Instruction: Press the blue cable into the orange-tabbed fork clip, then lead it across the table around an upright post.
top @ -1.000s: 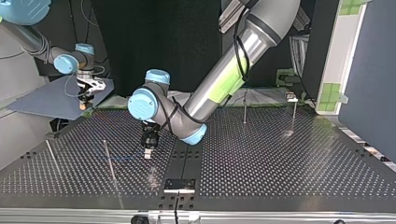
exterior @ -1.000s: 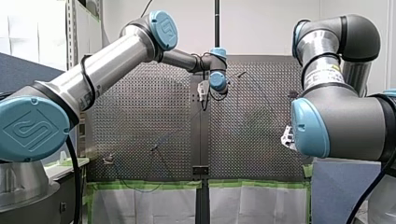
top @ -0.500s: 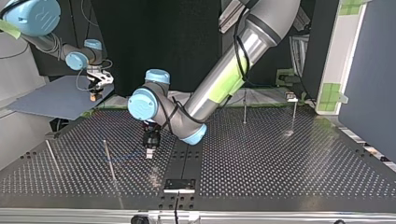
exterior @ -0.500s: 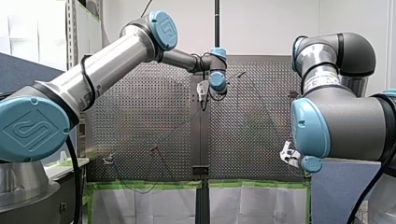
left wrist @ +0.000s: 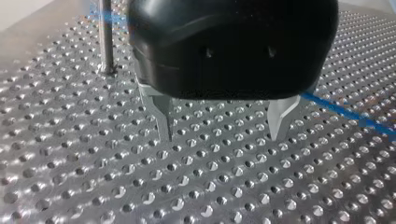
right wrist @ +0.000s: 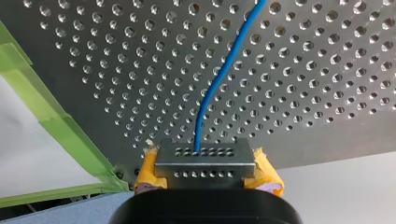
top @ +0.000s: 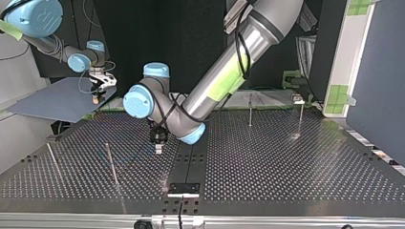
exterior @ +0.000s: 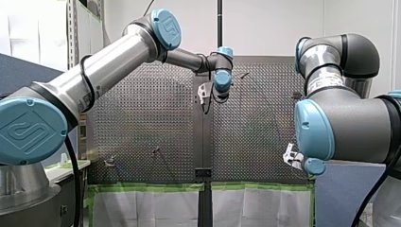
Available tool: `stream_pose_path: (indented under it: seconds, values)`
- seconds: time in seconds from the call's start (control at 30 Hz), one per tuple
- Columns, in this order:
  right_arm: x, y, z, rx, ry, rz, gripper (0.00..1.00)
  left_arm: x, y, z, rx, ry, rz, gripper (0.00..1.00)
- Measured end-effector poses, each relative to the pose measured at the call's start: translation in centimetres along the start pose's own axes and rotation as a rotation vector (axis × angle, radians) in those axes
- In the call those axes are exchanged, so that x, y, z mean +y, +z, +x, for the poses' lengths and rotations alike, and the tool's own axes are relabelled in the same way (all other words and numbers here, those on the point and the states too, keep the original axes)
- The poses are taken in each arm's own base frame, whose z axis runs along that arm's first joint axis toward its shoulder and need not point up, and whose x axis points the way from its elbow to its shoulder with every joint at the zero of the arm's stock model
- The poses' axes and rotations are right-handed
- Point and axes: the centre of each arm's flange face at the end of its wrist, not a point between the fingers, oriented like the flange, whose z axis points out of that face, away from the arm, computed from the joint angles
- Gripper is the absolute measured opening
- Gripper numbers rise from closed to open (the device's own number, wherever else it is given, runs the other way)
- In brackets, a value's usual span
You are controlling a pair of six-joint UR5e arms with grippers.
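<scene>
Reaching in over the bench's [top: 286, 162] far edge in the top view, my left arm [top: 224, 71] is stretched out long with the wrist bent down. That puts the left end effector [top: 158, 147] pointing at the holes near the middle of the bench, just beside the dark centre strip [top: 190, 160]. On its own camera the left end effector [left wrist: 220, 137] is spread wide, two bare metal fingers [left wrist: 164, 121] with nothing between them and tips close to the surface. The blue cable [left wrist: 336, 109] lies on the bench just outside one finger, and a thin post [left wrist: 107, 37] stands a bit beyond the other.

My right arm [top: 47, 45] is tucked back off the bench's corner at the top view's left, wrist pointing down. The right end effector [top: 98, 95] hangs over a grey sheet [top: 47, 102] next to the bench. Its wrist camera shows the right end effector [right wrist: 205, 161] pinched shut on the blue cable [right wrist: 219, 79], with yellow pads [right wrist: 268, 175] on either side. It sits right at a bench edge lined with green tape [right wrist: 60, 126], and from the grip the cable snakes away across the holes.

Count-wise that's two arms, one cable and four posts in the top view. Two posts [top: 111, 162] [top: 51, 160] are near the left edge, and two [top: 250, 109] [top: 300, 117] are toward the far right corner.
</scene>
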Motion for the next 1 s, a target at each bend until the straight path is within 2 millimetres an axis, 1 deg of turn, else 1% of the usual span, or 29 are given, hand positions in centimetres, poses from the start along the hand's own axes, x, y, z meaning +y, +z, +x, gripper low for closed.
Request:
stream_pose_path:
  seconds: [0.5,0.73,1.0]
  values:
    - [-0.18,0.11,0.05,-0.009,-0.022,-0.005,0.00,0.39,0.31,-0.32,-0.001,-0.150,-0.008,1.00]
    - [-0.19,0.17,0.11,-0.009,-0.023,-0.005,0.00,0.40,0.26,-0.27,0.002,-0.170,-0.008,1.00]
    - [-0.19,0.20,0.14,-0.009,-0.027,-0.005,0.00,0.10,-0.26,0.11,0.040,-0.203,0.013,1.00]
